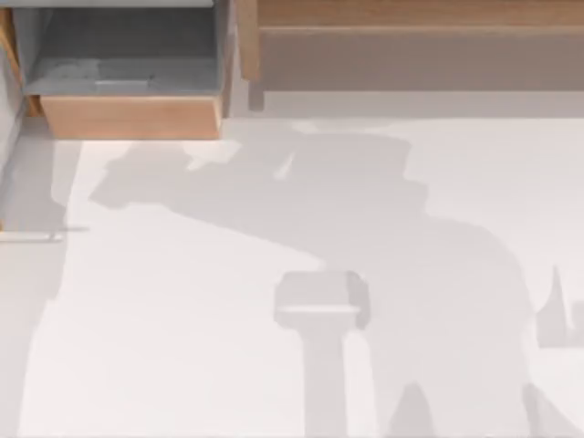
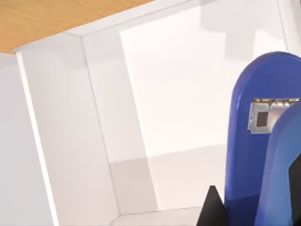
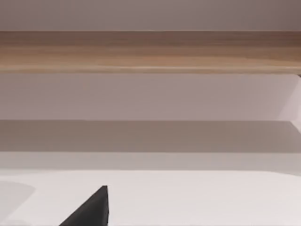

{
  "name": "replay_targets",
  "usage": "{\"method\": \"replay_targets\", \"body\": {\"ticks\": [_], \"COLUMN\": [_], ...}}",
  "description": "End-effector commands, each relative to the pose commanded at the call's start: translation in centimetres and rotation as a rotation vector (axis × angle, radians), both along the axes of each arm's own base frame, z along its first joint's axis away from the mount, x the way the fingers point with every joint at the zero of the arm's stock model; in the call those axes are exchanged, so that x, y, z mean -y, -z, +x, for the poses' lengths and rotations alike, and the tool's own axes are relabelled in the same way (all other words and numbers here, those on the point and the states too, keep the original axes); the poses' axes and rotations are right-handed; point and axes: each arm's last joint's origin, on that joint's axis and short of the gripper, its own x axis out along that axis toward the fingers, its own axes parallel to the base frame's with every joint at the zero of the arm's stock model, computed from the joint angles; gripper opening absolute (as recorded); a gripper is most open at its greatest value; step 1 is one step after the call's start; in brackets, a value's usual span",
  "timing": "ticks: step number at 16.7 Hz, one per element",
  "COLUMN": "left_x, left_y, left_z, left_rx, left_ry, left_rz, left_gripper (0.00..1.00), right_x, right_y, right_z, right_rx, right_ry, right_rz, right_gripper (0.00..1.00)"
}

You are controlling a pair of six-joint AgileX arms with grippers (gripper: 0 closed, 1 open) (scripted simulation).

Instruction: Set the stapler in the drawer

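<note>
left gripper's grip state can't be told; blue stapler w/ metal insert [image 2: 263,141] beside it, over pale-walled tan-fronted drawer [image 1: 128,114] at 11 o'clock; release prob. left.

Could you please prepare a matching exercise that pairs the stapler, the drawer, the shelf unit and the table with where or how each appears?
Things:
1. small blue stapler with a silvery metal part
2. boxy drawer with a tan wooden front and grey floor
3. long brown wooden shelf unit
4. white table

Places or states:
A. along the top view's upper right
B. crossed by grey shadows
C. close before the left wrist camera, against pale walls
D. top view's upper left, open

Pairs: 1-C; 2-D; 3-A; 4-B
</note>
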Motion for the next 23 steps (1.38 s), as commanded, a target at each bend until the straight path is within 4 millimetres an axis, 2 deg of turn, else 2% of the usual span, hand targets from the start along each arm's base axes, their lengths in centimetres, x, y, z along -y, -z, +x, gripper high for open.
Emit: {"method": "replay_targets", "body": {"ticks": [4,7,9,14,16,23], "left_x": [-2.5,-4.7,-6.4,-9.3,-9.6,-9.4], "left_y": [1.3,3.6,6.1,15.0,16.9,17.2], "left_z": [1.0,2.1,3.0,4.7,4.6,4.7], "left_rx": [-0.042,-0.090,-0.138,-0.296,-0.350,-0.356], "left_ry": [-0.043,-0.093,-0.136,-0.241,-0.264,-0.259], "left_rz": [-0.013,-0.051,-0.095,-0.245,-0.277,-0.277], "left_gripper": [0.00,0.00,0.00,0.00,0.00,0.00], "right_x": [0.0,0.0,0.0,0.0,0.0,0.0], "right_y": [0.0,0.0,0.0,0.0,0.0,0.0], "right_z": [0.0,0.0,0.0,0.0,0.0,0.0], "right_rx": [0.000,0.000,0.000,0.000,0.000,0.000], "right_ry": [0.000,0.000,0.000,0.000,0.000,0.000], "right_rz": [0.000,0.000,0.000,0.000,0.000,0.000], "right_gripper": [1.00,1.00,1.00,1.00,1.00,1.00]}}
